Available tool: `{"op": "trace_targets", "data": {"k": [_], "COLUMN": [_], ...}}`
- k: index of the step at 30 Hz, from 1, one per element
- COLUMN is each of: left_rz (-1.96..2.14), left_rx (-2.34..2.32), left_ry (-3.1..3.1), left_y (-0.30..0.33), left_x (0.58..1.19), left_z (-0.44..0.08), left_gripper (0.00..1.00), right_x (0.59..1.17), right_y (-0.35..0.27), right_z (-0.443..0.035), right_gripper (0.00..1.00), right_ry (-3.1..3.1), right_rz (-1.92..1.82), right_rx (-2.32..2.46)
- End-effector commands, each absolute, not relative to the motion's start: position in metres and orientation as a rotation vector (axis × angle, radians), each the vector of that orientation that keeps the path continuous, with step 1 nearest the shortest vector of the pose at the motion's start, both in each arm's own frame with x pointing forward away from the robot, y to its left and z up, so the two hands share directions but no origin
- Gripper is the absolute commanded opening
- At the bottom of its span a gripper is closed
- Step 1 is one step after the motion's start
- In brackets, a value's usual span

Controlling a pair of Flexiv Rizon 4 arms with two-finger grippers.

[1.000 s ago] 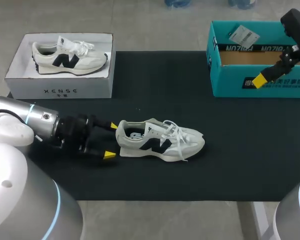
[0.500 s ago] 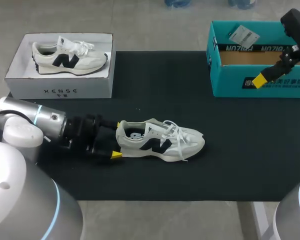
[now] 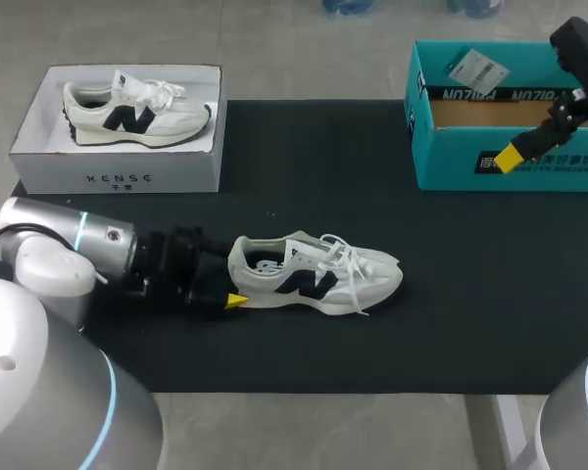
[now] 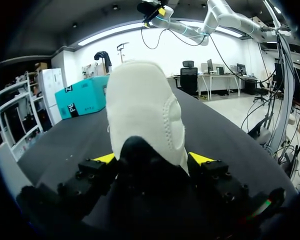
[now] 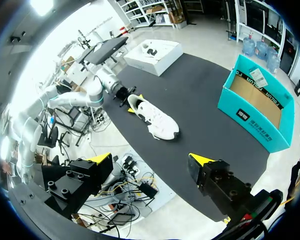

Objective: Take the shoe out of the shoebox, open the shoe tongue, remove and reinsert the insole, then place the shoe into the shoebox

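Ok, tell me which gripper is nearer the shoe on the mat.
Left. The left gripper is right at the heel of the shoe; the right gripper hangs far off, up near the teal box.

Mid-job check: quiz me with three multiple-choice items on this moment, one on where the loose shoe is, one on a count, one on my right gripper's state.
1. Where does the loose shoe lie?
A. in the white box
B. on the floor
C. on the black mat

2. How many shoes are on the table?
A. one
B. two
C. three

3. The right gripper is:
A. open, holding nothing
B. shut on a shoe
C. shut on a lace

Answers:
1 C: it rests on its sole on the dark mat near the table's middle.
2 B: one is on the mat, and a second shoe is in the white box.
3 A: its wrist view shows the yellow tips wide apart with nothing between them.
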State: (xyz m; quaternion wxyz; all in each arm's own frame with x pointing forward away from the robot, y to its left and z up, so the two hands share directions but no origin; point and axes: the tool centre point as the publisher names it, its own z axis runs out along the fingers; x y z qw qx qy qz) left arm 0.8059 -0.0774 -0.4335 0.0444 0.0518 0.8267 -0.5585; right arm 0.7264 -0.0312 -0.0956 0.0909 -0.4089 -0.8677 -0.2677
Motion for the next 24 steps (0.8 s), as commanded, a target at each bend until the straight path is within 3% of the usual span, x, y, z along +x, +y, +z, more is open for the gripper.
{"op": "trace_targets", "data": {"k": [1,15,24], "left_rz": [-1.695,-1.695,-1.695], "left_rx": [0.148,0.148,0.148], "left_ry": [2.521,2.521,2.521], "left_y": [-0.082,-0.082,-0.082], "left_x": [0.802,0.802,0.802], "left_z": [-0.437,-0.437,-0.437], "left_gripper": [0.00,0.00,0.00], "right_x": [0.728,0.728,0.772], "right_y": [-0.031,-0.031,0.059], "right_z": [-0.096,-0.096,-0.076], "right_gripper": [1.00,1.00,1.00], "right_ry": [-2.578,-2.578,-2.480], "right_rz": [-0.789,-0.789,-0.358], "right_rx": [-1.214,-1.214,-1.568]}}
